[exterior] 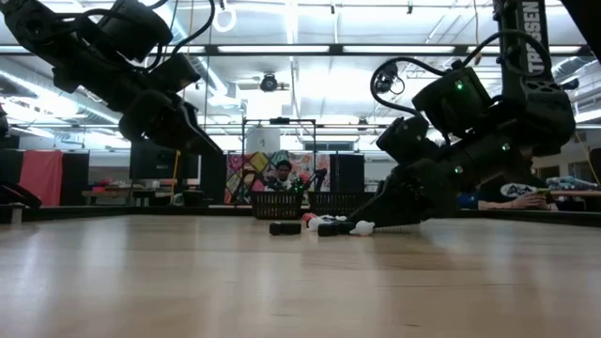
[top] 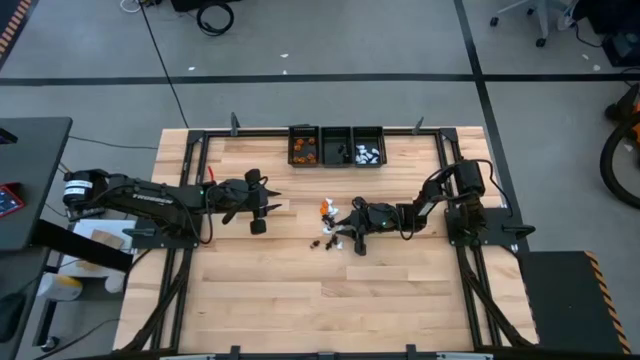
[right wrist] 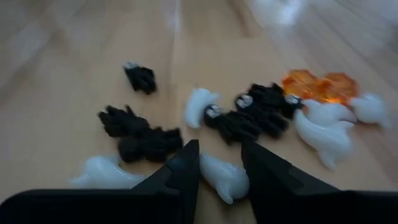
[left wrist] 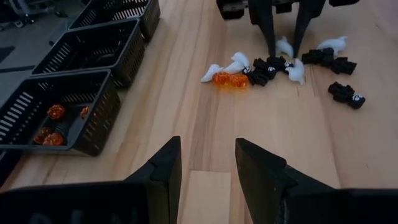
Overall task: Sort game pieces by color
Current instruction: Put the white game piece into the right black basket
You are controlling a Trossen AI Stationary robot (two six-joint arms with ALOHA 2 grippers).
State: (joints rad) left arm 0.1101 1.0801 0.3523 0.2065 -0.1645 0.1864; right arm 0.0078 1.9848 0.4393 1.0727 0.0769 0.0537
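Down at the pile of game pieces [right wrist: 236,121], the right gripper [right wrist: 221,163] brackets a white piece [right wrist: 224,177], fingers narrowed; whether it's gripped, I cannot tell. The left gripper [left wrist: 207,163] waits at nine o'clock, parted, empty.

table: pale wooden top [top: 300,300] in a black frame
far edge: three small black bins [top: 337,145] side by side, touching the frame
middle: loose game pieces [top: 335,228] lying on the wood, white, black and two orange, clustered just right of centre

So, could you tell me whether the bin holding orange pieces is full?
No, nearly empty: the bin holds a few orange pieces, bare floor between them.
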